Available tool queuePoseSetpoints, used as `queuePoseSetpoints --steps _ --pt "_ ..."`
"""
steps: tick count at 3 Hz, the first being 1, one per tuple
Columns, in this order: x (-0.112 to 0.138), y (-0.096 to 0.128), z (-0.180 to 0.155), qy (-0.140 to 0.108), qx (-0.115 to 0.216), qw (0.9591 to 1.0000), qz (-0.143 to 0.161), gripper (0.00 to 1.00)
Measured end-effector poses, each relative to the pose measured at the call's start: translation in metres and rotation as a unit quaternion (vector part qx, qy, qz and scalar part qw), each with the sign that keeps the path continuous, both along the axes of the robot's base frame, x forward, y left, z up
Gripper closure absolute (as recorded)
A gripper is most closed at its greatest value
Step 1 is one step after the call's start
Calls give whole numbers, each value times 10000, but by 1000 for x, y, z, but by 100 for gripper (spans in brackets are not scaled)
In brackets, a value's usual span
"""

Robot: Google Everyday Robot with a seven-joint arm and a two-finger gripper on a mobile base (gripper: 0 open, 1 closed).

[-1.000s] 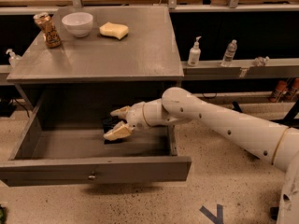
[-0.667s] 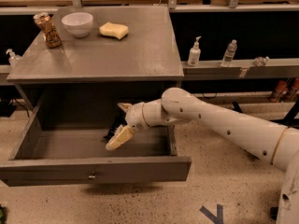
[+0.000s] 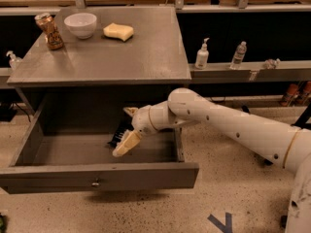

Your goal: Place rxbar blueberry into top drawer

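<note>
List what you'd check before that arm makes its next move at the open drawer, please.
1. top drawer pulled open: ok.
2. rxbar blueberry lying inside the drawer: ok.
3. gripper down in the drawer, fingers spread apart: ok.
4. bar free of both fingers: cannot tell.
5. bowl, can and sponge on the tabletop, well away from the arm: ok.

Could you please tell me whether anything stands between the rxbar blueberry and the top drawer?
Nothing visible does: the top drawer is pulled open and the rxbar blueberry is already within it, beside the open end effector reaching into the drawer.
</note>
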State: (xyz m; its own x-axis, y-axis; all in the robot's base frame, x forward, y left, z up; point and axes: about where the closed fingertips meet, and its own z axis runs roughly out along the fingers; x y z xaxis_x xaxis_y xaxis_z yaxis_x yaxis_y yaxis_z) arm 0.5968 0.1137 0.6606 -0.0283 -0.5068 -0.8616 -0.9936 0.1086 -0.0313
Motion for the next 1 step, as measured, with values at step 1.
queuePoseSetpoints --steps 1 --pt "0 0 0 0 0 10000 1 0"
